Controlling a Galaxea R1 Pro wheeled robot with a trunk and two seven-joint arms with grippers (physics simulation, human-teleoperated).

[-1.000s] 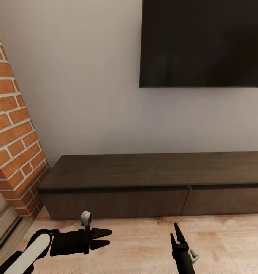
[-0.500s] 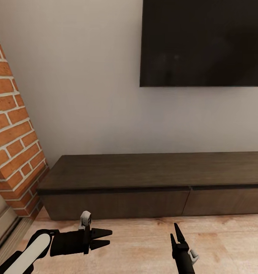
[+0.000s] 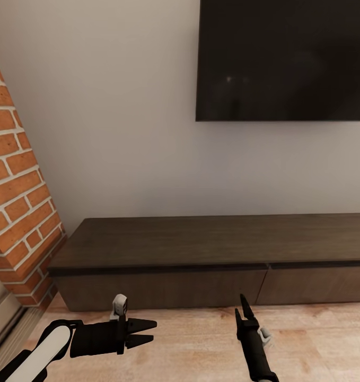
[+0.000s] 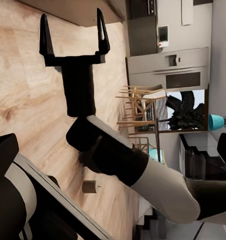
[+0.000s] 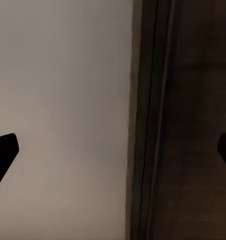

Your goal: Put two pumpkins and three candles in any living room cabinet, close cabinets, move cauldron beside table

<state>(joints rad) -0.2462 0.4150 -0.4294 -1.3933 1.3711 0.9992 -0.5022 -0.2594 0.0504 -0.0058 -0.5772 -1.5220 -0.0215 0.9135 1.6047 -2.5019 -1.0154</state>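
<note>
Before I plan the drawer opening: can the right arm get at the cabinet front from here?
Probably yes. The right gripper is open and empty, pointing at the cabinet just ahead of it, with only bare floor between. The drawer fronts are shut and handle-less, so getting a grip may be harder.

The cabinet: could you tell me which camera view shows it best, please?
The head view: the cabinet shows its top and closed drawer fronts. The right wrist view catches a close, dim strip of it; the left wrist view a corner at most.

Low dark cabinet (image 3: 211, 260), drawers seemingly closed, against wall
</note>
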